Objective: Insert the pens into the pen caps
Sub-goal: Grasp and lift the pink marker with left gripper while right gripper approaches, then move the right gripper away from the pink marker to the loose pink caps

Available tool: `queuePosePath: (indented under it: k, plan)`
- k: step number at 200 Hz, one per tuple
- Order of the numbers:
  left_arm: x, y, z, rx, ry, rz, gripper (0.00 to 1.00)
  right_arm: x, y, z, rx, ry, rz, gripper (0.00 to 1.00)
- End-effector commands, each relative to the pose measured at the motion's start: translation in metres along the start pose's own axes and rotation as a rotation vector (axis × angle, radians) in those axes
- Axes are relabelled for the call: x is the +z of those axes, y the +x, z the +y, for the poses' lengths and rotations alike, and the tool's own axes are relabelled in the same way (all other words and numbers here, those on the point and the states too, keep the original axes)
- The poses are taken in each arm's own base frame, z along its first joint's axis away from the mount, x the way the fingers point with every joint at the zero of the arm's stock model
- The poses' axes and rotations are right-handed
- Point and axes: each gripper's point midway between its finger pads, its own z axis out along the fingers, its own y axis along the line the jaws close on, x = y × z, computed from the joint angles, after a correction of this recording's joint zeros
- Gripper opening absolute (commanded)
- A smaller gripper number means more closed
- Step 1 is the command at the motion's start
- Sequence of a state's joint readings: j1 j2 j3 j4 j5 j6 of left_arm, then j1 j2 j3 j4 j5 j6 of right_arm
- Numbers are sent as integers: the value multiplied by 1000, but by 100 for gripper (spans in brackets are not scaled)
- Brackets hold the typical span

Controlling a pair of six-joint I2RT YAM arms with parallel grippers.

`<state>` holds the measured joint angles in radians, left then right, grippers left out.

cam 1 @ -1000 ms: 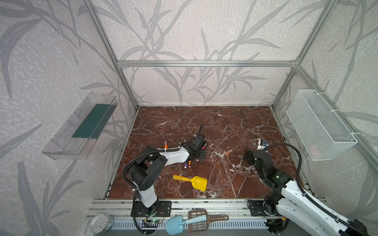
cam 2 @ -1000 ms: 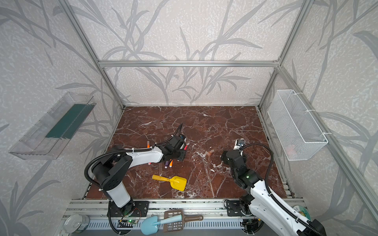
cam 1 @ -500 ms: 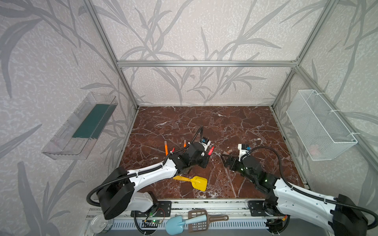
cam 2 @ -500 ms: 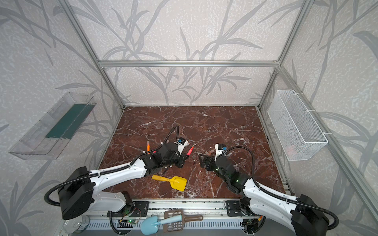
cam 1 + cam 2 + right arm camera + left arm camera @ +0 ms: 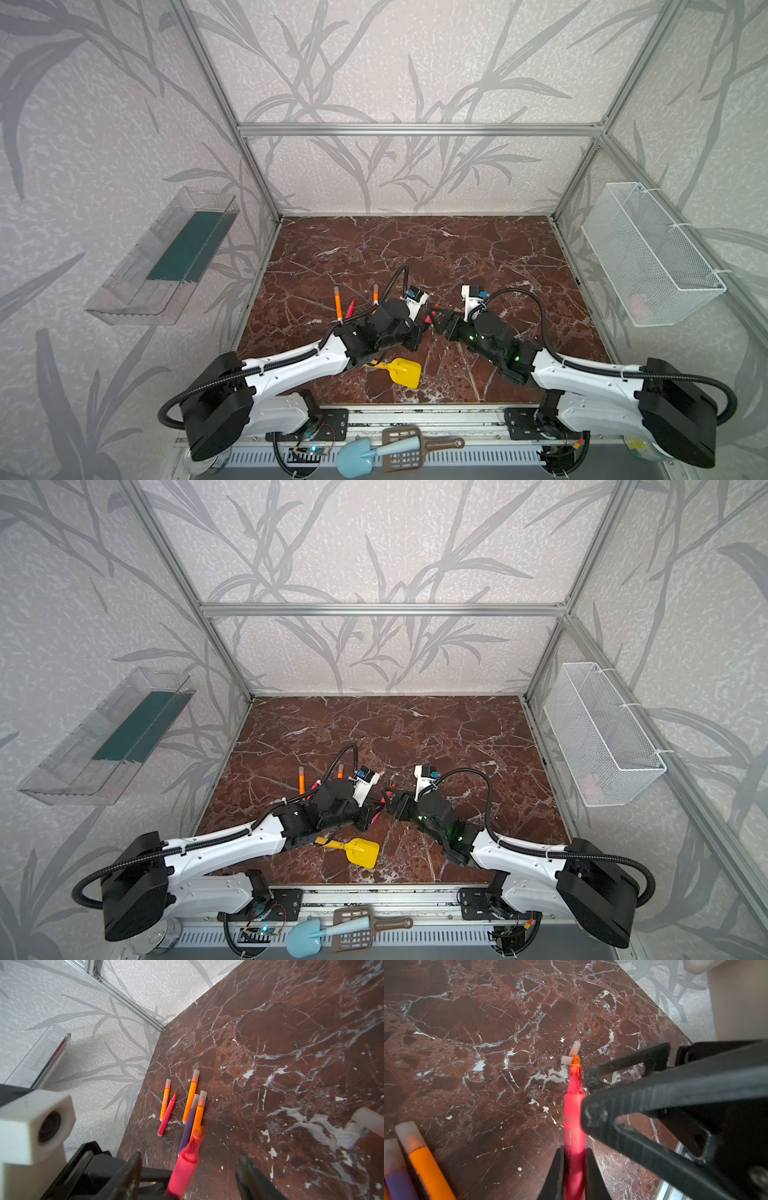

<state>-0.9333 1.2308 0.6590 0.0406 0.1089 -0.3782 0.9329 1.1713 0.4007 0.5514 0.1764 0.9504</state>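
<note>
Presenting slim red-pink marker pen (image 5: 574, 1118), clamped in left gripper (image 5: 574, 1153), between parted jaws of right gripper (image 5: 189, 1156); next, probably closing squarely on barrel before capping

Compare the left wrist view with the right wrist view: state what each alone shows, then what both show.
Left wrist only: two loose pen caps close together on the marble table, and the left gripper shut on the red-pink pen. Right wrist only: another red pen lying uncapped among capped ones, the clear wall tray, the left wrist camera. Both: the held red-pink pen, tip bare, the open right gripper by it, and the table.
</note>
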Motion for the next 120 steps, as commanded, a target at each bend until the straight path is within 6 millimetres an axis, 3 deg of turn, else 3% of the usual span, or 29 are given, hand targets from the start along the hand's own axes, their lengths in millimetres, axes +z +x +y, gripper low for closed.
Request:
queuePosePath:
  k: [1,30,79,120]
  plan:
    - [-2,-2,-9,-3,40,-17,6,7,-12,17,18,-36,-44,64]
    - [-1,0,-9,2,39,-13,6,14,-9,18,34,-42,-34,56]
    - [0,1,-7,6,32,-13,6,20,-7,18,47,-39,-26,18]
    - [-3,1,-3,9,27,-54,34,19,-7,21,50,-51,-23,0]
